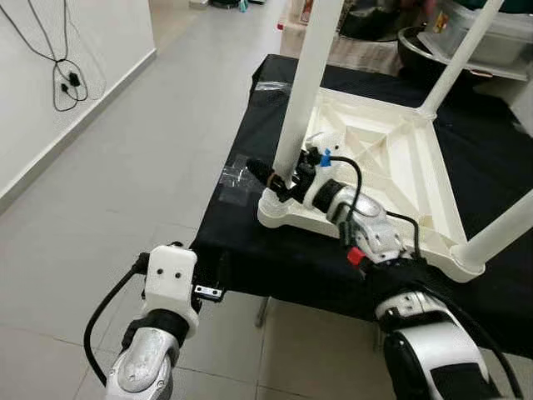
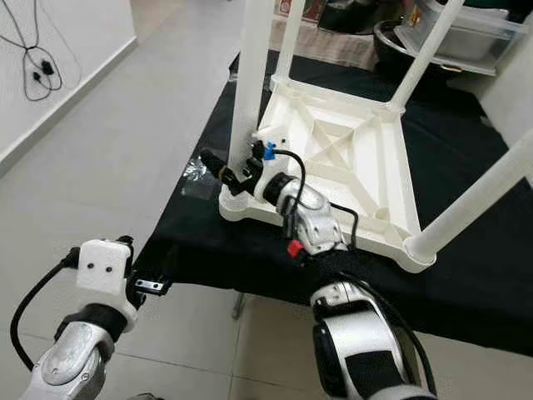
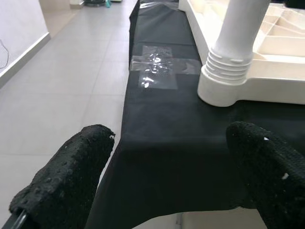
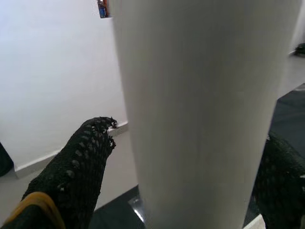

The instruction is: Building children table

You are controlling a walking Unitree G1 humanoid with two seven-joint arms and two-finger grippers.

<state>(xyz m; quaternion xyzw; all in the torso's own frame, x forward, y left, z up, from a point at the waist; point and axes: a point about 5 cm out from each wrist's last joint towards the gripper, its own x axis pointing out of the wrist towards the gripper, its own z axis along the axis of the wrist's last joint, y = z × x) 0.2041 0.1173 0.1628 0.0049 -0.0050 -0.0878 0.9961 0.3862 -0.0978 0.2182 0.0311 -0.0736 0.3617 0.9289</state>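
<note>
upright table legs (image 1: 306, 83), open floor (image 1: 141, 167) leftward

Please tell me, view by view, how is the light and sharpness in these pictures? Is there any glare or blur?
Left eye view: even daylight, sharp; the tape patch glints on the black cloth. Left wrist view: the tape glares brightly, and the left end effector fingers look soft, too near for focus. Right wrist view: the white table leg is pale and featureless, with the right end effector fingers around it slightly blurred.

White children's table (image 1: 391, 167) lies upside-down, legs (image 1: 306, 83) upright.
</note>
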